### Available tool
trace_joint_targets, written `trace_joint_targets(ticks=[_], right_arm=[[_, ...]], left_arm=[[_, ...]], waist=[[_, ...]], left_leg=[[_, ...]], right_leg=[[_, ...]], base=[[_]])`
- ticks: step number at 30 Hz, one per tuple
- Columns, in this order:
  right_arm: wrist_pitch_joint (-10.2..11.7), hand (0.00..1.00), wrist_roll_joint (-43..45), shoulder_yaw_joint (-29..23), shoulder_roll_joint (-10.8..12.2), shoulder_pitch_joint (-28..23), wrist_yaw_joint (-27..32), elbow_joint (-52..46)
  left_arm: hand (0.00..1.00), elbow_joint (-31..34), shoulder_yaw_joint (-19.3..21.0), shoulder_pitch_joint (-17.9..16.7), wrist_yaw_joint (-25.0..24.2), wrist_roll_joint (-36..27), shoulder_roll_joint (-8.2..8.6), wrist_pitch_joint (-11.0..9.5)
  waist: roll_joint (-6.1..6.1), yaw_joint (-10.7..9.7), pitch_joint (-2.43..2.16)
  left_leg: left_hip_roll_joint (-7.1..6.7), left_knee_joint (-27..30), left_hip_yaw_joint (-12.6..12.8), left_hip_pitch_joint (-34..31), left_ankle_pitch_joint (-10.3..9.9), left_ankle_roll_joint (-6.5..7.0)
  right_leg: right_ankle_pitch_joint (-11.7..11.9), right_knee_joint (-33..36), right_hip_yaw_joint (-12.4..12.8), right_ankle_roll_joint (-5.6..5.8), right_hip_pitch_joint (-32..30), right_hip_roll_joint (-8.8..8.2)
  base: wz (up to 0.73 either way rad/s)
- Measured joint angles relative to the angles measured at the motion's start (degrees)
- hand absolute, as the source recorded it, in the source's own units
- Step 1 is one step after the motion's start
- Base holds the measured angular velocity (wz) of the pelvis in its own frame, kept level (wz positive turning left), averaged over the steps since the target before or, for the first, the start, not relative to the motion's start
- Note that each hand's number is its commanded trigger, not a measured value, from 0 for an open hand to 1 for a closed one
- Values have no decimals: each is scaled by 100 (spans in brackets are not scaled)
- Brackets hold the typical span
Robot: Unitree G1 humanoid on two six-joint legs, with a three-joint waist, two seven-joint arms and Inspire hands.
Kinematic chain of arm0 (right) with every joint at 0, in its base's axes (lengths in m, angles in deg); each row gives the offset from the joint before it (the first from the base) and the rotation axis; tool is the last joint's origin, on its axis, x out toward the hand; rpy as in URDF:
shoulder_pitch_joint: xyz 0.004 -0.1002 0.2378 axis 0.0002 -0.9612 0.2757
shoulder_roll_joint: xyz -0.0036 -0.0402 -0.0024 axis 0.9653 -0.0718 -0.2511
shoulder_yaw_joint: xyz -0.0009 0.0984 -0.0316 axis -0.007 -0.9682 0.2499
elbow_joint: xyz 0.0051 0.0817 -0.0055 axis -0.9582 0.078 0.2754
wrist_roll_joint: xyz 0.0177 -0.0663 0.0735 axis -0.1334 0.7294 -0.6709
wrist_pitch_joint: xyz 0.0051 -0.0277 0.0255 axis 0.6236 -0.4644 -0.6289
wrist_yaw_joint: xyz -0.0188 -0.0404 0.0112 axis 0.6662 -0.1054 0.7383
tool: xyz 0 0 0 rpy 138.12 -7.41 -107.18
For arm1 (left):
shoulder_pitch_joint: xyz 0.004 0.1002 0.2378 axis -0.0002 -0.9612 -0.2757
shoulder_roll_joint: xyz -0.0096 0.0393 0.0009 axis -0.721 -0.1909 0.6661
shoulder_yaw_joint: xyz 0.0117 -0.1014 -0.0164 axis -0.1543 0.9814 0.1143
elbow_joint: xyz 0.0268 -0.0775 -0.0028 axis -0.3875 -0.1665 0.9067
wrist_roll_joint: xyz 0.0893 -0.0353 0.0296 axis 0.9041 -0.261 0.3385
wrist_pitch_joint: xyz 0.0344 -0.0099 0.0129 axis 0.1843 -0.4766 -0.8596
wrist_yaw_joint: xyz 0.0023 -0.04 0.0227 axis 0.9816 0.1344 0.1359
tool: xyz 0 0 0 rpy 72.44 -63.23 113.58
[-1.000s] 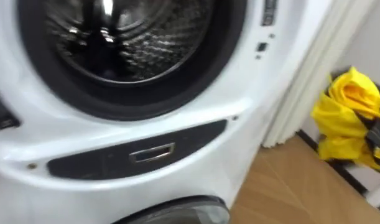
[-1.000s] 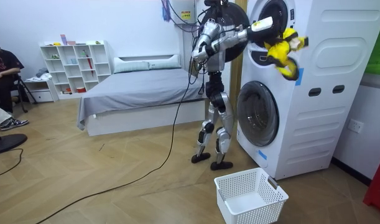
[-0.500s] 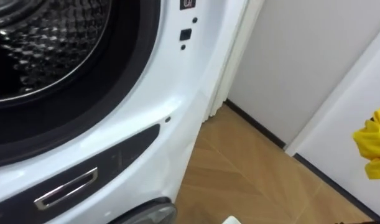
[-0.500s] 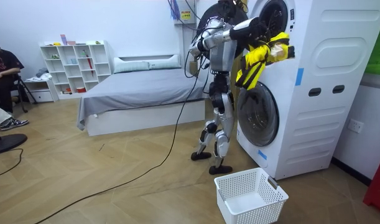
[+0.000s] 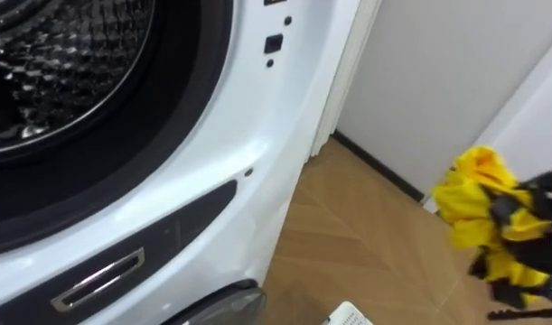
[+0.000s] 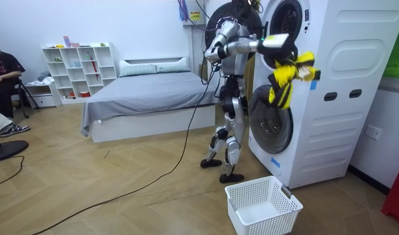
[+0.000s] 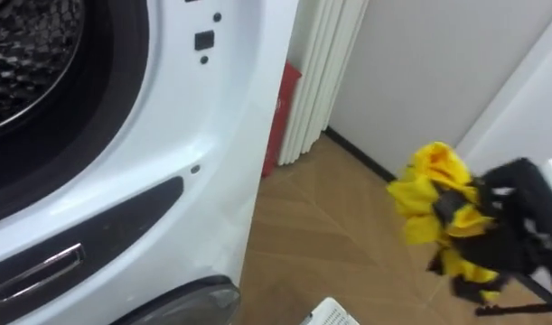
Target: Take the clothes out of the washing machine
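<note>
The right hand [image 7: 521, 218] is clamped on a yellow-and-black garment [image 5: 474, 194], holding it in the air to the right of the washing machine [image 5: 257, 135], above the wooden floor [image 5: 348, 235]; a white basket [image 6: 261, 205] stands near the robot's feet

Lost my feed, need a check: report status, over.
Right robot hand shut on yellow garment, held out of the drum. White basket stands beside the machine. Nothing seen blocking the path.
</note>
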Motion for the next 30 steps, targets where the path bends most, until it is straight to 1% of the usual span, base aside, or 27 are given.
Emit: trace_joint_targets(ticks=[1, 2, 3, 4, 5, 7, 8, 9, 10, 11, 12, 13, 14, 15, 16, 18, 19, 20, 22, 23, 25, 26, 27, 28, 30], right_arm=[[-8, 100, -2, 118, 0, 126, -1, 323], [-11, 100, -3, 183, 0, 183, 4, 495], [-18, 100, -3, 331, 0, 249, 30, 818], [-26, 100, -10, 458, 1, 279, 30, 1074], [-30, 100, -32, 530, 0, 290, 32, 1182], [5, 100, -229, 800, 2, 409, 46, 1736], [5, 100, -230, 986, 8, 547, 45, 2176], [0, 100, -215, 1100, 19, 646, 39, 2543], [1, 100, -203, 1217, 22, 725, 44, 2833], [21, 100, -200, 1280, 29, 785, 45, 2991], [132, 100, -167, 1372, 84, 938, 93, 3424], [155, 100, -62, 1464, 165, 1089, 234, 3850], [156, 100, -34, 1499, 190, 1156, 292, 4067], [174, 100, -23, 1543, 201, 1246, 388, 4451], [240, 100, -13, 1597, 207, 1324, 515, 4875], [291, 100, -4, 1710, 238, 1455, 734, 5529], [327, 100, 37, 1708, 290, 1470, 840, 5806], [341, 100, 51, 1708, 322, 1471, 894, 5903], [424, 100, 47, 1709, 456, 1490, 1147, 6236], [452, 100, 47, 1709, 469, 1490, 1196, 6259], [585, 100, 25, 1705, 473, 1498, 1405, 6292], [630, 100, 0, 1705, 473, 1508, 1465, 6334], [687, 100, -78, 1705, 473, 1549, 1571, 6443], [695, 100, -118, 1707, 475, 1572, 1659, 6466], [743, 100, -145, 1707, 475, 1624, 1774, 6495]], left_arm=[[0, 4, -139, 24, 3, -143, -1, 12], [0, 2, -203, 31, 4, -163, 0, 29], [0, 13, -327, 48, 6, -253, 12, 46], [0, 16, -412, 51, 3, -324, 28, 66], [0, 18, -426, 53, 2, -368, 34, 70], [0, -17, -473, 131, 11, -370, 31, 109], [0, -56, -567, 195, 11, -383, 37, 112], [0, -81, -675, 308, 9, -457, 54, 89], [0, -19, -793, 371, 11, -636, 59, 66], [0, 21, -819, 377, 12, -736, 58, 45], [0, 41, -889, 383, 11, -897, 59, -27], [0, 61, -933, 402, -4, -974, 69, -33], [0, 65, -984, 422, -9, -1008, 70, -29], [0, 57, -1059, 492, -19, -1043, 79, -25], [0, 87, -1118, 542, -11, -1058, 81, -23], [0, 130, -1131, 603, 7, -1073, 89, -66], [0, 134, -1132, 644, 10, -1148, 95, -104], [0, 137, -1132, 654, 19, -1171, 94, -131], [0, 154, -1136, 657, 40, -1227, 97, -155], [0, 161, -1136, 657, 43, -1242, 98, -162], [0, 209, -1141, 703, 115, -1260, 97, -180], [0, 213, -1155, 719, 139, -1264, 98, -180], [0, 232, -1229, 751, 178, -1269, 98, -184], [0, 254, -1290, 763, 190, -1269, 101, -204], [0, 261, -1365, 792, 213, -1271, 104, -223]], waist=[[76, 33, -2], [110, 68, -1], [139, 137, -18], [224, 161, -21], [259, 164, -13], [318, 186, -8], [356, 209, -3], [407, 294, 9], [465, 319, -4], [486, 321, -7], [525, 336, -28], [570, 337, -30], [595, 344, -31], [655, 385, -25], [696, 421, -29], [721, 450, -25], [748, 457, -32], [759, 468, -31], [762, 534, -30], [767, 543, -27], [791, 541, -24], [794, 541, -26], [801, 544, -20], [808, 561, -25], [806, 579, -22]], left_leg=[[-5, 44, -16, -118, -1, 1], [-9, 64, -14, -163, -1, 1], [-18, 91, -19, -243, -1, 2], [-25, 102, -26, -344, -1, 2], [-28, 117, -29, -399, -1, 2], [-22, 216, -38, -550, -1, 3], [-26, 248, -62, -627, -1, 3], [-35, 242, -78, -673, -1, 3], [-48, 245, -138, -763, -1, 4], [-60, 244, -160, -804, -1, 4], [-74, 260, -236, -893, -1, 5], [-102, 286, -466, -990, 4, 12], [-111, 293, -560, -1033, 5, 15], [-130, 293, -668, -1098, 6, 15], [-156, 292, -732, -1160, 12, 25], [-208, 293, -864, -1265, 33, 61], [-229, 294, -937, -1370, 37, 68], [-236, 293, -944, -1413, 37, 69], [-279, 296, -947, -1520, 40, 74], [-298, 298, -963, -1553, 46, 85], [-366, 373, -1015, -1766, 78, 140], [-383, 382, -1038, -1812, 88, 157], [-414, 382, -1076, -1868, 103, 182], [-429, 394, -1075, -1937, 107, 191], [-465, 393, -1082, -2053, 135, 239]], right_leg=[[5, 3, -16, 8, -87, -35], [8, 15, -19, 12, -133, -44], [14, 34, -17, 22, -207, -51], [13, 72, -34, 25, -319, -65], [11, 103, -54, 27, -372, -73], [14, 133, -89, 23, -483, -104], [14, 185, -114, 22, -558, -117], [15, 213, -122, 24, -622, -120], [16, 249, -174, 25, -717, -140], [15, 281, -182, 25, -771, -145], [21, 299, -179, 32, -858, -152], [38, 303, -177, 39, -914, -168], [53, 304, -179, 44, -950, -175], [69, 307, -191, 56, -999, -188], [70, 342, -273, 58, -1068, -236], [64, 404, -342, 67, -1178, -296], [62, 418, -357, 89, -1260, -321], [64, 430, -361, 99, -1304, -327], [80, 512, -356, 118, -1453, -354], [84, 524, -357, 125, -1495, -368], [109, 584, -422, 158, -1693, -456], [114, 586, -408, 170, -1729, -469], [120, 583, -401, 192, -1779, -490], [120, 586, -402, 242, -1847, -512], [143, 583, -378, 289, -1955, -539]], base=[[10], [7], [0], [4], [13], [12], [9], [13], [11], [12], [10], [9], [13], [18], [21], [29], [30], [19], [2], [0], [11], [18], [15], [11], [2]])
